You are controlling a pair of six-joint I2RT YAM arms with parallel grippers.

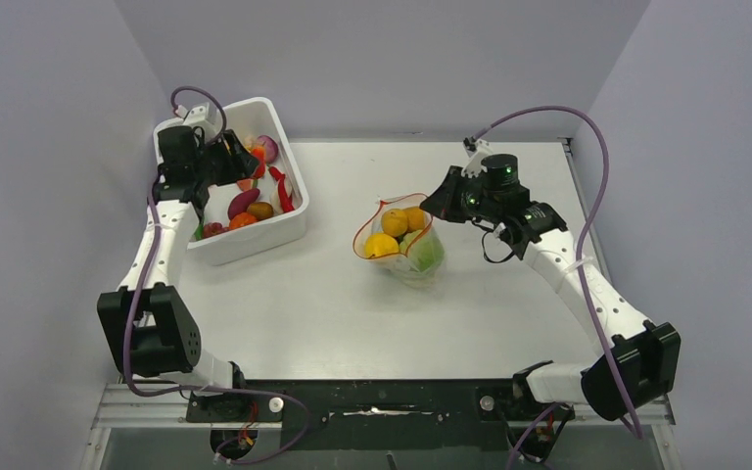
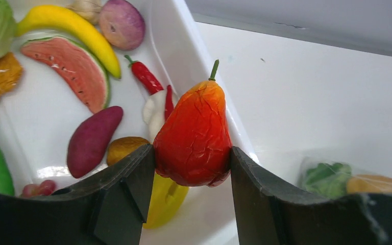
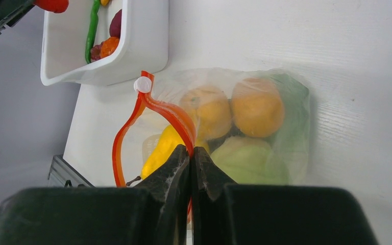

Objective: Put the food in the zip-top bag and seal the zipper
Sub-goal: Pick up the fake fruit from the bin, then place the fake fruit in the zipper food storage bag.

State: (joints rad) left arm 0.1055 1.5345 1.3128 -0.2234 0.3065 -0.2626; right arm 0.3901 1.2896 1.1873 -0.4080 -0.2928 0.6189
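Observation:
My left gripper (image 2: 192, 166) is shut on a red-orange pear-shaped toy fruit (image 2: 194, 135) and holds it over the right rim of the white tub (image 1: 284, 230). The tub holds more food: banana (image 2: 69, 25), watermelon slice (image 2: 69, 69), red chilli (image 2: 144, 76), dark purple piece (image 2: 93, 139). The clear zip-top bag (image 1: 403, 240) stands mid-table with its red-orange zipper (image 3: 155, 104) gaping open; orange fruits (image 3: 258, 107), a yellow fruit and green lettuce (image 3: 245, 161) lie inside. My right gripper (image 3: 191, 153) is shut on the zipper strip at the bag's right rim.
The white tub (image 3: 132, 56) stands at the back left against the left wall. Grey walls close in the table on the left, back and right. The bag (image 2: 347, 178) shows at the lower right of the left wrist view.

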